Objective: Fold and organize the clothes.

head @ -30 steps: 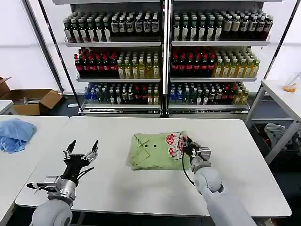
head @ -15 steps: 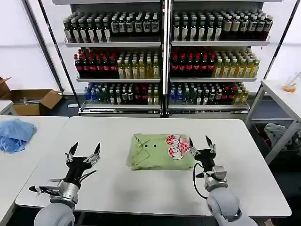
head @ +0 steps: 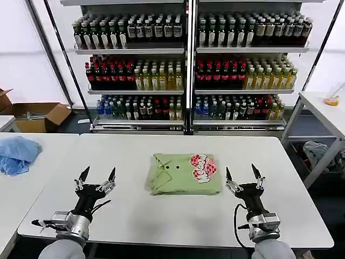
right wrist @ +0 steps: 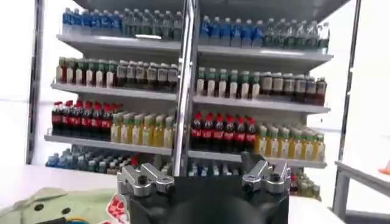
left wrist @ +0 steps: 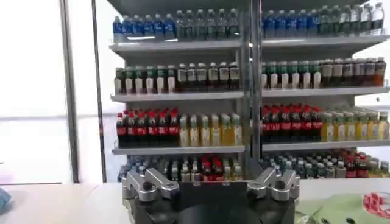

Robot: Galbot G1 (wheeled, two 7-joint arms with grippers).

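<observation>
The clothes, a light green polo shirt [head: 182, 174], lie folded into a flat rectangle at the middle of the white table [head: 161, 216], collar and two dark buttons to its left and the red-and-white print up. The shirt's edge also shows in the left wrist view [left wrist: 356, 210] and in the right wrist view [right wrist: 58, 206]. My right gripper [head: 242, 174] stands open just right of the shirt, apart from it, fingers pointing up and away. My left gripper [head: 97, 175] stands open over bare table well left of the shirt. Both hold nothing.
A light blue cloth [head: 16, 152] lies on the neighbouring table at the left. Shelves of bottles [head: 188, 70] stand behind the table. A cardboard box [head: 38, 115] sits on the floor at the back left, and pale grey fabric [head: 322, 152] hangs under a side table at the right.
My right gripper has let go of the shirt's right edge and drawn back toward me and to the right, now open and clear of it. The left gripper has barely moved.
</observation>
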